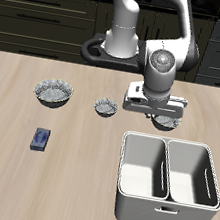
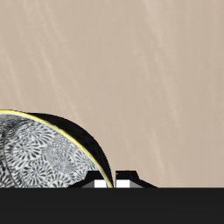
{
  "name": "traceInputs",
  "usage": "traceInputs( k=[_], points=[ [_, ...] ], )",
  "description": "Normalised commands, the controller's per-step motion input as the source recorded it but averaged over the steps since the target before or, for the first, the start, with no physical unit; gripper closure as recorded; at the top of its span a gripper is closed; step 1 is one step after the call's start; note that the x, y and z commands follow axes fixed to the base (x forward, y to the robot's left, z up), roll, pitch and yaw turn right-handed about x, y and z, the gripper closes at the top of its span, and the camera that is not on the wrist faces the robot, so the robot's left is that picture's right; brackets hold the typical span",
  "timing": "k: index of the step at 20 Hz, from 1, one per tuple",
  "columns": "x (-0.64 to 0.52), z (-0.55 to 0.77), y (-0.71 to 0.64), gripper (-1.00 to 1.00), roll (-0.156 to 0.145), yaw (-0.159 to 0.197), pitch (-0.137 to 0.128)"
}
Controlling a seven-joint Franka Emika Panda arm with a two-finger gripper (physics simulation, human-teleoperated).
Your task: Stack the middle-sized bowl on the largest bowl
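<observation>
The middle-sized bowl (image 1: pixel 166 120), grey-white speckled with a yellow rim, sits toward the back of the table, partly hidden by my gripper (image 1: pixel 153 108). In the wrist view its patterned inside (image 2: pixel 39 157) fills the lower-left corner of the frame and its rim runs in between my fingertips (image 2: pixel 103 181). The jaws stand close together on that rim. The bowl is at or just above the tabletop. The largest bowl (image 1: pixel 51 92) stands at the same depth, far across the table. My gripper (image 2: pixel 114 182) is well away from it.
The smallest bowl (image 1: pixel 105 106) stands between the two other bowls. A white double-compartment bin (image 1: pixel 168 181) stands near the table's front edge, just in front of my gripper. A small dark blue box (image 1: pixel 42 138) lies in front of the largest bowl.
</observation>
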Motion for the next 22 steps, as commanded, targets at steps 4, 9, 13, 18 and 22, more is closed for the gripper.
traceInputs(
  k=[4,9,13,18,22],
  points=[
    [0.02,0.23,-0.08,1.0,-0.012,0.013,-0.029],
    [-0.03,0.44,-0.06,1.0,-0.001,0.014,-0.057],
    [-0.05,0.45,-0.06,1.0,-0.006,0.021,-0.07],
    [0.03,0.19,-0.06,1.0,0.0,0.023,-0.025],
    [0.01,0.08,-0.12,1.0,0.03,0.003,0.036]
  ],
)
